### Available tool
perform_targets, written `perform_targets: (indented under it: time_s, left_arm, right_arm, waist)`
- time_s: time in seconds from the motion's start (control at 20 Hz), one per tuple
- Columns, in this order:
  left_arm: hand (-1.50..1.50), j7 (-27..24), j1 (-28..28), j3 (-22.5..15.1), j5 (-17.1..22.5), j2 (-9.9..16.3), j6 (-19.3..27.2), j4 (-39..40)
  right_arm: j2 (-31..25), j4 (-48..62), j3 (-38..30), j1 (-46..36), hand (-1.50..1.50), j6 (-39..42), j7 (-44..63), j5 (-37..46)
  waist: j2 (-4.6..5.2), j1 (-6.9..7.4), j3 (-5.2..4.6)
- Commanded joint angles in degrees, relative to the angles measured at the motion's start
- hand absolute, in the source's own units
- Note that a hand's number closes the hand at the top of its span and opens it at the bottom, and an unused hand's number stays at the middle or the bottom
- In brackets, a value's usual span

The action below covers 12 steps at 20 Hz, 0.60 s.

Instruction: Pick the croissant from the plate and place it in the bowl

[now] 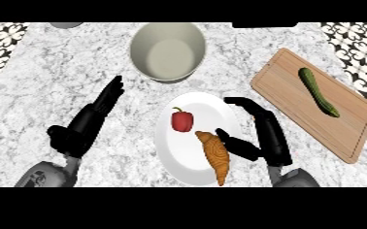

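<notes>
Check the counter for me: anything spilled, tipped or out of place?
Nothing stands out. The croissant and red pepper lie on the plate, the bowl stands upright, and the cucumber rests on the cutting board.

Croissant and red pepper on white plate; right hand open beside croissant; bowl beyond plate; left hand open left of plate.

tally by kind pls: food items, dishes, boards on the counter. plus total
Food: 3: croissant, red pepper, cucumber
Dishes: 2: plate, bowl
Boards: 1: cutting board
Total: 6
</notes>
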Motion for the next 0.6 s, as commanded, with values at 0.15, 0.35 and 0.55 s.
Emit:
perform_targets:
  time_s: [0.15,0.35,0.55]
  left_arm:
    - [0.0,4.1,-4.1,-2.3,-1.2,-4.4,1.2,-1.4]
    - [0.0,2.6,-2.2,-1.7,-0.6,-3.6,-0.2,-1.5]
    - [0.0,3.0,-2.1,-3.3,-2.4,-4.1,0.6,-2.1]
  right_arm:
    - [-3.4,-1.8,9.2,-3.9,-1.5,3.4,16.4,20.6]
    - [-7.1,-2.6,11.2,-8.4,-1.5,16.4,29.3,26.3]
    - [-6.1,-1.9,13.8,-12.6,-1.5,34.1,41.1,23.7]
  waist:
    - [0.02,0.77,-0.03]
    - [-0.13,1.04,-0.17]
    - [-0.04,2.06,-0.25]
